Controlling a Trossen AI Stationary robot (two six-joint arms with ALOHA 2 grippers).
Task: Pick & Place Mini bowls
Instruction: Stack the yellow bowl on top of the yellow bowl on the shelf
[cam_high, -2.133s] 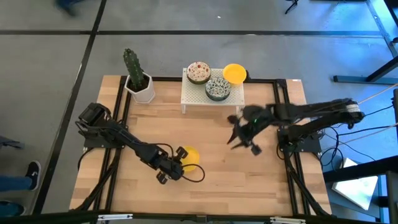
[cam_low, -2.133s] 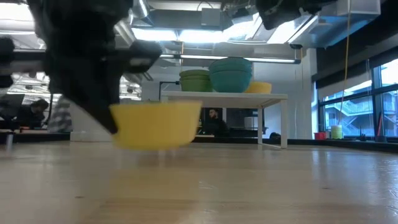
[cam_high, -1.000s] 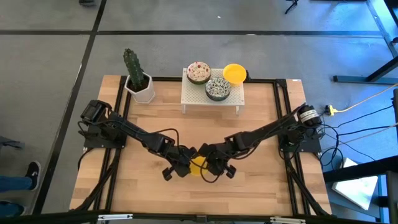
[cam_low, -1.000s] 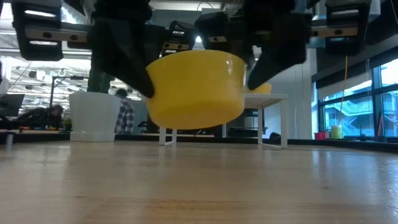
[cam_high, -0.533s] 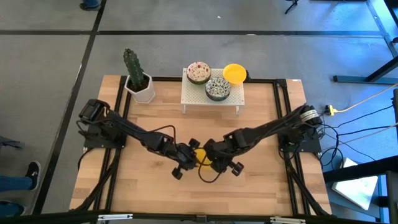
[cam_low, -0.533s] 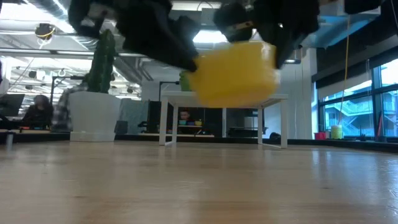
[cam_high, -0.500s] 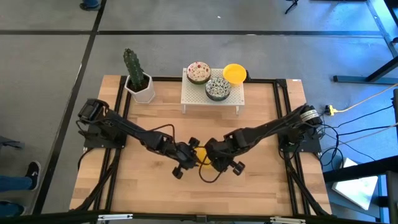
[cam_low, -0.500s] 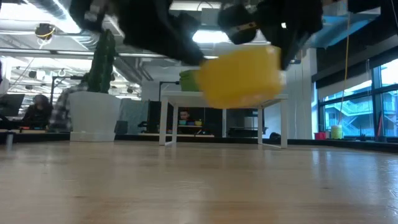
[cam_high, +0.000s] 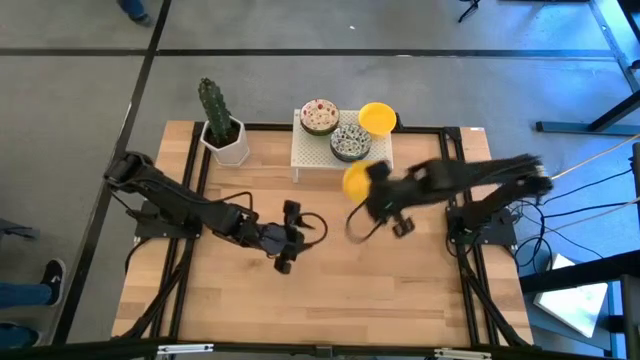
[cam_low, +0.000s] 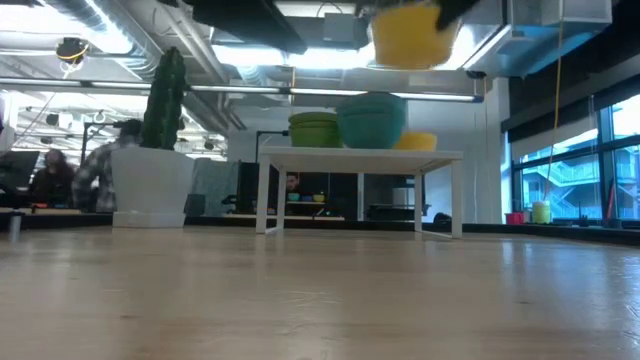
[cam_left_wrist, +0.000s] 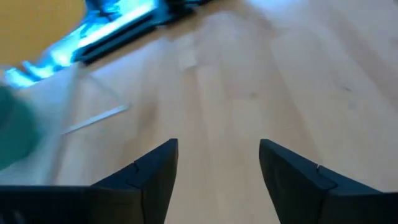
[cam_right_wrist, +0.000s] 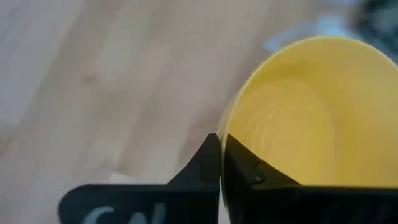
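A plain yellow mini bowl (cam_high: 354, 180) hangs high over the table just in front of the white shelf (cam_high: 300, 158), with my right gripper (cam_high: 364, 187) shut on it; the low view shows the bowl (cam_low: 405, 35) above shelf height. On the shelf stand a reddish-speckled bowl (cam_high: 319, 116), a blue-green patterned bowl (cam_high: 350, 142) and another yellow bowl (cam_high: 377, 117). My left gripper (cam_high: 295, 236) hovers open over the table's middle with nothing between its fingers (cam_left_wrist: 155, 171). My right gripper pinches the yellow bowl's rim (cam_right_wrist: 226, 126), one finger inside the bowl (cam_right_wrist: 249, 171) and one outside (cam_right_wrist: 208, 163). It reaches in from the table's right side. The bowl is lifted clear of the table, its opening upward.
A white square pot with a cactus (cam_high: 222, 135) stands at the far left corner. Bare wooden tabletop (cam_high: 330, 290) lies between the arms and the near edge. People show in the room beyond the table in the low view.
My right gripper has shut on the yellow bowl's rim while my left gripper opened and let go. The right one has carried the bowl up and toward the far edge, up to the shelf. The left one has risen and moved a little toward the far edge.
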